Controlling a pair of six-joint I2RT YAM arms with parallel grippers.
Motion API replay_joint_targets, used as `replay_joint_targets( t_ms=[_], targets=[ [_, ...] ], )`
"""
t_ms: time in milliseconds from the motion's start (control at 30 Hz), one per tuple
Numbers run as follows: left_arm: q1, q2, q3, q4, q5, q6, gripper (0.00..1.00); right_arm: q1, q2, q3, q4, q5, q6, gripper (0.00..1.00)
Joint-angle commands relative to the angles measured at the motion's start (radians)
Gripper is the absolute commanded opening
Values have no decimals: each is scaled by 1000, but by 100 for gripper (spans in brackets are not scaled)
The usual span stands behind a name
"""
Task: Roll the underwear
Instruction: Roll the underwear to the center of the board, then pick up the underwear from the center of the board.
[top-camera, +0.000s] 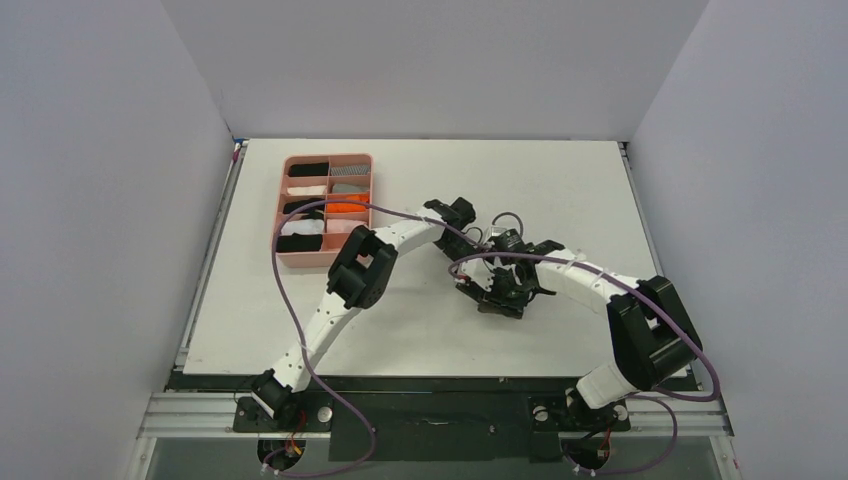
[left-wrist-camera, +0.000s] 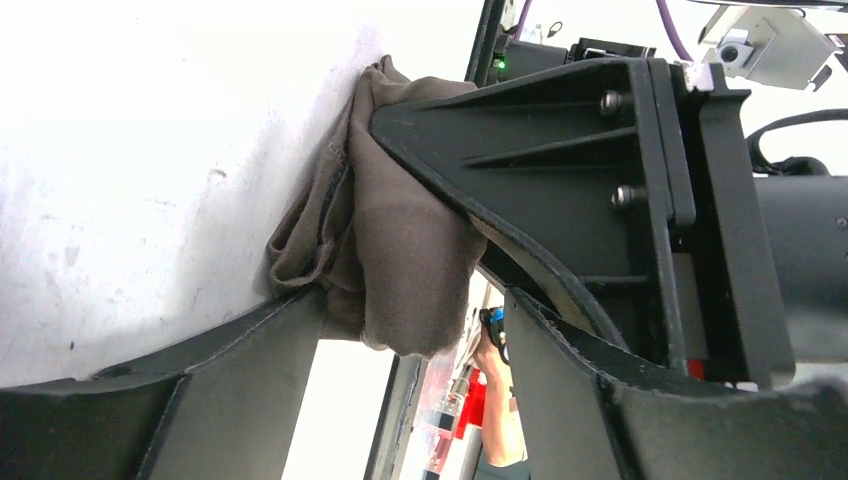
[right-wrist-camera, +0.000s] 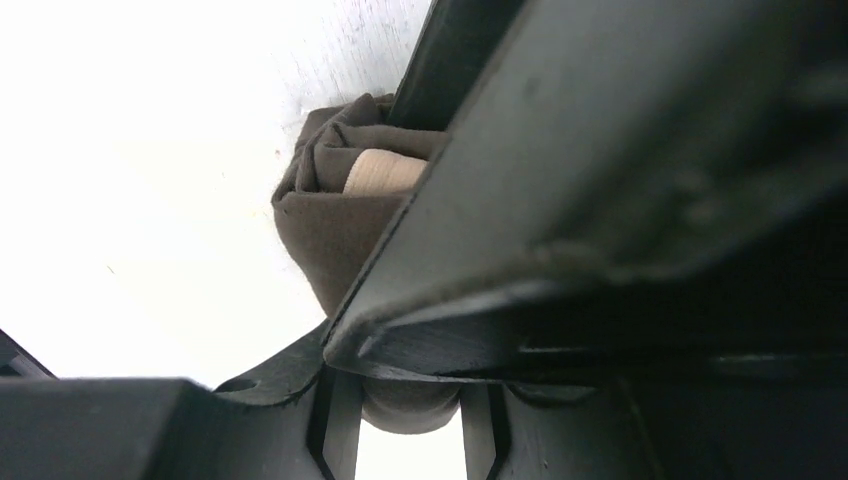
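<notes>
The underwear is a bunched dark grey-brown bundle on the white table, and its beige waistband shows in the right wrist view. In the top view both grippers meet over it at the table's middle and hide most of it. My right gripper is shut on the bundle's lower fold; it also shows in the top view. My left gripper stands open around the bundle. Its left finger touches the cloth and its right finger stands apart from it. The right gripper's black body presses against the cloth from the right.
A pink tray with small rolled cloths in its compartments stands at the back left of the table. Grey walls close in on both sides. Purple cables loop over both arms.
</notes>
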Motion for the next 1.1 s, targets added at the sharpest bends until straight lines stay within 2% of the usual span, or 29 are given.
replay_joint_targets(
  t_ms=[0, 367, 633, 1067],
  targets=[
    [44, 26, -71, 0, -274, 81, 71, -45, 42, -21, -89, -35, 0, 0],
    [97, -14, -75, 13, -278, 81, 80, -76, 48, 33, -186, -134, -4, 0],
    [142, -68, -116, 97, -290, 35, 85, -124, 53, 68, -255, -226, -19, 0],
    [196, -243, -338, 266, -333, 23, 86, -162, 89, 92, -283, -243, -38, 0]
  ],
)
